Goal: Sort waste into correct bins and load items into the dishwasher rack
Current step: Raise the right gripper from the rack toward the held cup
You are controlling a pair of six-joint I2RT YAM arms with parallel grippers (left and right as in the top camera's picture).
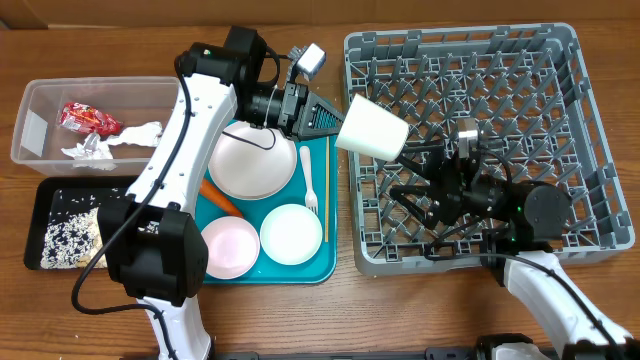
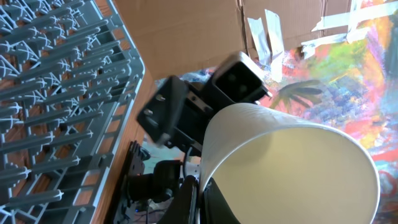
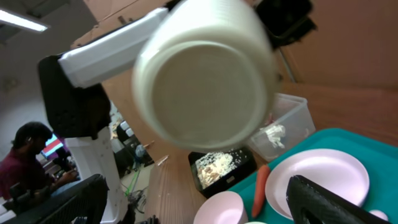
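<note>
White cup (image 1: 372, 128), held tilted on its side above the left edge of the dishwasher rack (image 1: 560, 60), mouth to the left, base to the right. Left claw (image 1: 330, 118) pinches the cup's wall at the rim. Right claw (image 1: 408, 172), fingers spread wide, hovers over the rack just right of the cup, facing its base, apart from it. Teal tray (image 1: 325, 268) lies left of the rack on the table (image 1: 300, 320).

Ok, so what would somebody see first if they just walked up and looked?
Probably the white cup, held sideways in the air by the left gripper above the left edge of the big grey rack. Next, the teal tray of white and pink dishes in the middle, and the bright red wrapper in the clear tub at far left.
</note>
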